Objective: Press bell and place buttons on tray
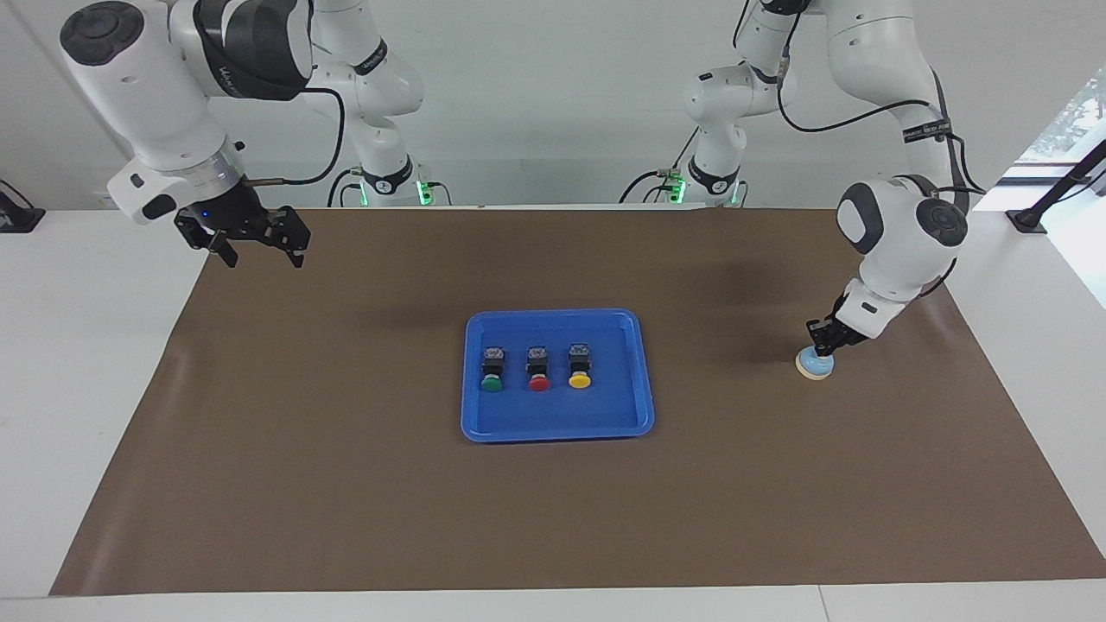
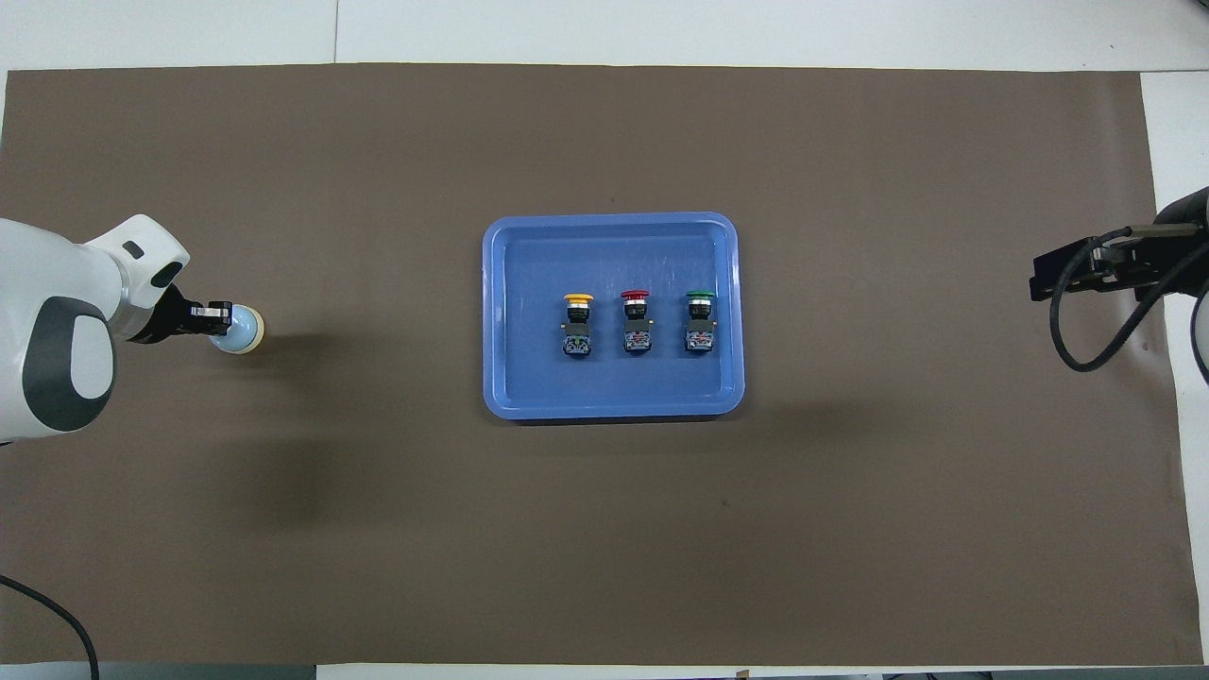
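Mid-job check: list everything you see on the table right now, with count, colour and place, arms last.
tray: one, bright blue, middle of the brown mat.
green button: one, black body, green cap, in the tray, toward the right arm's end of the row.
red button: one, black body, red cap, in the tray, middle of the row.
yellow button: one, black body, yellow cap, in the tray, toward the left arm's end of the row.
bell: one, light blue with cream rim, on the mat toward the left arm's end.
brown mat: one, covers the table.
left gripper: at the bell's top.
right gripper: open, raised, waiting over the mat's edge at its own end.
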You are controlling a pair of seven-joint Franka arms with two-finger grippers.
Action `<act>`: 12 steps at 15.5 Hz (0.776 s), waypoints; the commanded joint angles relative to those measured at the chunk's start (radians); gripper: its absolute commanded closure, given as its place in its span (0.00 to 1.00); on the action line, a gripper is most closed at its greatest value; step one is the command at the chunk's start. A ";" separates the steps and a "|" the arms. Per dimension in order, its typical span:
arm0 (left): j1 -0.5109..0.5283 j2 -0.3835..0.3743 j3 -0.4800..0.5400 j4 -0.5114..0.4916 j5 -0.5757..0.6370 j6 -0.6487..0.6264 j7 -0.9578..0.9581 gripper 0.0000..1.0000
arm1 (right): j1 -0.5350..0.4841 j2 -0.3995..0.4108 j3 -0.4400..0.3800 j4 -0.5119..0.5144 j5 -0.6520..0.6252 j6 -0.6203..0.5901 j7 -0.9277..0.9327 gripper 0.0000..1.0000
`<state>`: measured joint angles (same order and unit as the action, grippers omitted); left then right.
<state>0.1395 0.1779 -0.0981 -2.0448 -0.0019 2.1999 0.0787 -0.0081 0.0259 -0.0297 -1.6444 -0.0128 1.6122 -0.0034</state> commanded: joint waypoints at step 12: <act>-0.024 -0.247 0.001 0.190 0.003 -0.486 0.004 0.00 | -0.012 -0.017 0.010 -0.011 0.004 -0.012 -0.009 0.00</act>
<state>0.1300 0.0004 -0.1062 -1.8479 -0.0019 1.7475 0.0788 -0.0081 0.0259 -0.0297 -1.6444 -0.0128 1.6122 -0.0034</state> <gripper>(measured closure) 0.000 0.000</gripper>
